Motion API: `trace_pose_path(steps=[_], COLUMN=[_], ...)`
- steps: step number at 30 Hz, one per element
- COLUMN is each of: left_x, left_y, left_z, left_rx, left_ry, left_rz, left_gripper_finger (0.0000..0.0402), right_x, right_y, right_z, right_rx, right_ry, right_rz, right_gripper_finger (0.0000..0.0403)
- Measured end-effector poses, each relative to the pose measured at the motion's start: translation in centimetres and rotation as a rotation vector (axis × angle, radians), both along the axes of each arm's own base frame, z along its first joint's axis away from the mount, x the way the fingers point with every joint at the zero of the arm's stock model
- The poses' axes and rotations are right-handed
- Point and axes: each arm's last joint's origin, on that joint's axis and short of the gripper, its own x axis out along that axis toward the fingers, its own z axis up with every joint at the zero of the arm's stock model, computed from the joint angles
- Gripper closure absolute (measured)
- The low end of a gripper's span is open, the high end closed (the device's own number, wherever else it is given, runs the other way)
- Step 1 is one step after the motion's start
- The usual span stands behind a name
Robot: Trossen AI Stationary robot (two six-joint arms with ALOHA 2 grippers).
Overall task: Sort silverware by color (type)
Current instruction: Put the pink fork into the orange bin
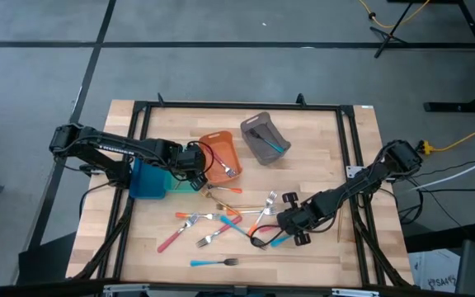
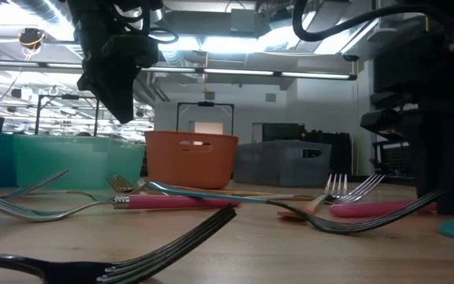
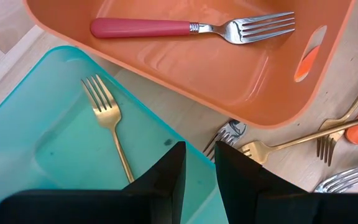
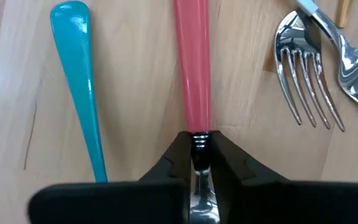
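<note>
Light is even and bright from above; in the low view long ceiling strips (image 2: 235,72) glare white behind dark, backlit arms. The nearest fork (image 2: 124,256) there is fairly clear, and the room behind is soft. On the bench (image 1: 320,247) shadows are faint and short. Fork tines (image 4: 309,81) show sharp highlights, perhaps slightly overexposed.

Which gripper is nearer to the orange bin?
Left. The left gripper hovers right beside the orange bin, over the teal bin; the right gripper is across the table, clamped on a red-handled fork.
</note>
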Motion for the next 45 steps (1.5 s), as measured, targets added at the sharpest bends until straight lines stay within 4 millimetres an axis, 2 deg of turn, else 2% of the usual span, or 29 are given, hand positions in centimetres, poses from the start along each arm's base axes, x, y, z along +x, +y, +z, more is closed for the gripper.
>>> trace_pose_path(steps=[7, 16, 24, 32, 36, 45], left_x=[0.0, 0.0, 0.1, 0.1, 0.1, 0.1], left_y=[0.0, 0.0, 0.0, 0.0, 0.0, 0.0], left_z=[0.0, 0.0, 0.0, 0.0, 0.0, 0.0], left_rx=[0.000, 0.000, 0.000, 0.001, 0.001, 0.001], left_ry=[0.000, -0.001, -0.009, -0.009, -0.009, -0.008], left_rz=[0.000, 0.001, 0.001, 0.001, 0.001, 0.001], left_gripper_finger=[0.0322, 0.0322, 0.0322, 0.0322, 0.0322, 0.0322], right_x=[0.0, -0.7, -1.3, -1.8, -1.1, 2.5], right_y=[0.0, -0.4, -0.7, -1.2, -2.2, -6.2], right_z=[0.0, 1.1, 2.9, 5.6, 7.1, 11.3], right_rx=[-0.002, 0.006, 0.037, 0.081, 0.096, 0.099], right_ry=[0.005, 0.001, -0.017, -0.116, -0.165, -0.341], right_rz=[0.000, 0.002, 0.008, -0.005, -0.054, -0.188], right_gripper_finger=[0.0395, 0.0397, 0.0395, 0.0394, 0.0395, 0.0395])
